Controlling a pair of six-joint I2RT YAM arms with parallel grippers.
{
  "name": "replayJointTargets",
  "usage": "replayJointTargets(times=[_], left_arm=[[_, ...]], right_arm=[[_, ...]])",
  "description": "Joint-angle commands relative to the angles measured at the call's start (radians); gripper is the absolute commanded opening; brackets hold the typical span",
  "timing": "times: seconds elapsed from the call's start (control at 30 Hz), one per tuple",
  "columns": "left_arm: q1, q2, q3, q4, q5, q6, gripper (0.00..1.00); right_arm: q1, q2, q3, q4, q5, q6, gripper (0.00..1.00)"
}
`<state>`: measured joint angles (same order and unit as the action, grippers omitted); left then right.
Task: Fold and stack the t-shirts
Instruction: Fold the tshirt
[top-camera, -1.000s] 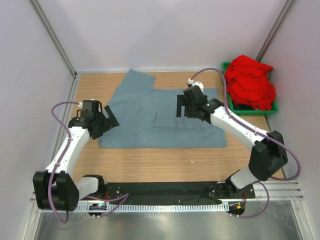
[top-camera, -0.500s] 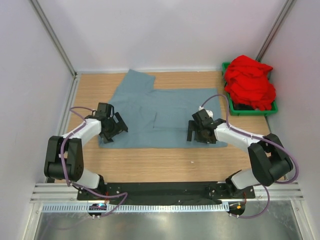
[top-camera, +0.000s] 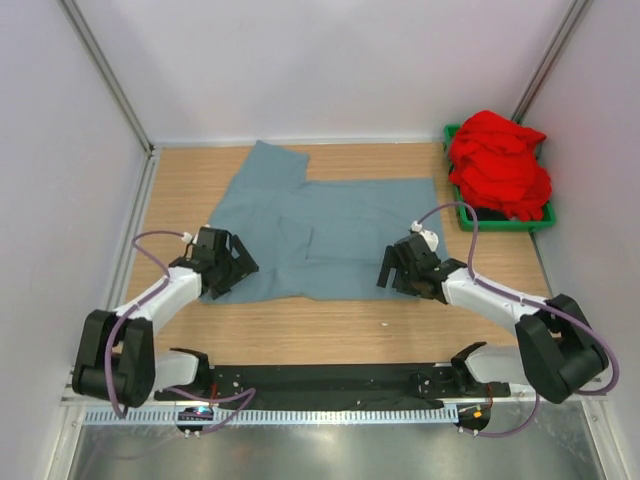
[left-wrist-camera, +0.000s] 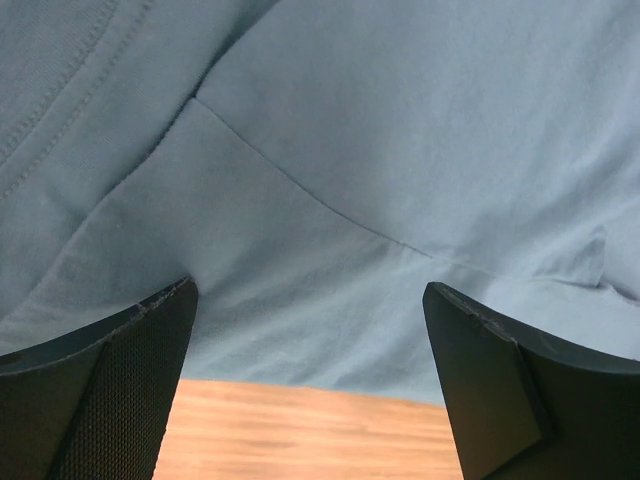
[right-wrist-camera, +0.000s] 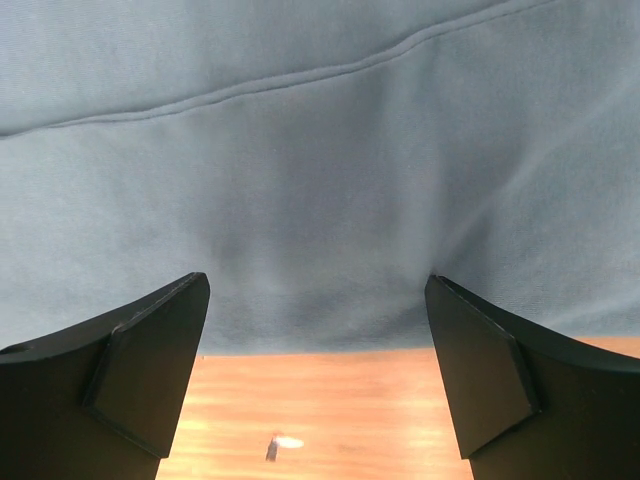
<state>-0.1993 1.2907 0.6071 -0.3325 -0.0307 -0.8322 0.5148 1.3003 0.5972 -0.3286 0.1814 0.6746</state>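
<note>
A: Start at the near side. Where are the pincers?

B: Both are low over the near hem of the grey-blue t-shirt (top-camera: 330, 225). The left pincer (top-camera: 228, 266) is at the hem's left corner and the right pincer (top-camera: 402, 272) is toward its right end. Each one is released, with its jaws wide and nothing gripped. In both wrist views the hem runs across the gap between the jaws, with bare wooden surface (top-camera: 300, 330) on the near side of it. I cannot tell whether any finger is touching the cloth.

A: Why are they spread apart like that?

B: My guess is that the two ends of the hem are about to be pinched together. Lifted from both ends, the hem would stay straight while it is carried toward the far side for a fold.

A: And the shirt itself?

B: It lies flat on the surface, with one sleeve sticking out at its far left. No sleeve shows on its right.

A: What is beyond it?

B: Past the grey-blue shirt's far right corner, and apart from it, the red t-shirt (top-camera: 500, 165) sits bunched in a green bin (top-camera: 510, 226). I read it as waiting its turn there, out of the way of the fold.

A: What's the count?

B: There are two pincers, two t-shirts (one grey-blue, one red) and one bin. Nothing is stacked yet.
</note>
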Motion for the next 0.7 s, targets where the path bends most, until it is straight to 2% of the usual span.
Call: replayJointTargets(times=[0.0, 0.23, 0.37, 0.47, 0.5, 0.53, 0.6, 0.67], left_arm=[[-0.057, -0.059, -0.098, -0.163, -0.020, -0.087, 0.96], [-0.103, -0.353, -0.155, -0.323, -0.060, -0.166, 0.99], [-0.121, -0.390, -0.101, -0.358, -0.037, -0.180, 0.99], [-0.121, -0.325, 0.098, -0.462, -0.116, -0.113, 1.00], [-0.121, -0.300, 0.162, -0.483, -0.182, -0.052, 1.00], [-0.120, -0.268, 0.284, -0.499, -0.210, -0.021, 1.00], [-0.112, -0.159, 0.447, -0.490, -0.267, 0.078, 1.00], [-0.060, -0.073, 0.547, -0.429, -0.241, 0.132, 1.00]], right_arm=[[0.036, -0.062, -0.106, -0.127, -0.077, 0.124, 0.96], [0.091, -0.255, -0.148, -0.251, -0.062, 0.201, 0.98], [0.113, -0.326, -0.076, -0.340, -0.034, 0.209, 1.00], [0.114, -0.320, 0.033, -0.381, -0.001, 0.180, 1.00], [0.113, -0.305, 0.068, -0.404, 0.018, 0.169, 1.00], [0.113, -0.264, 0.141, -0.408, 0.032, 0.136, 1.00], [0.113, -0.213, 0.215, -0.388, 0.085, 0.102, 1.00], [0.110, -0.124, 0.315, -0.347, 0.116, 0.037, 1.00]])
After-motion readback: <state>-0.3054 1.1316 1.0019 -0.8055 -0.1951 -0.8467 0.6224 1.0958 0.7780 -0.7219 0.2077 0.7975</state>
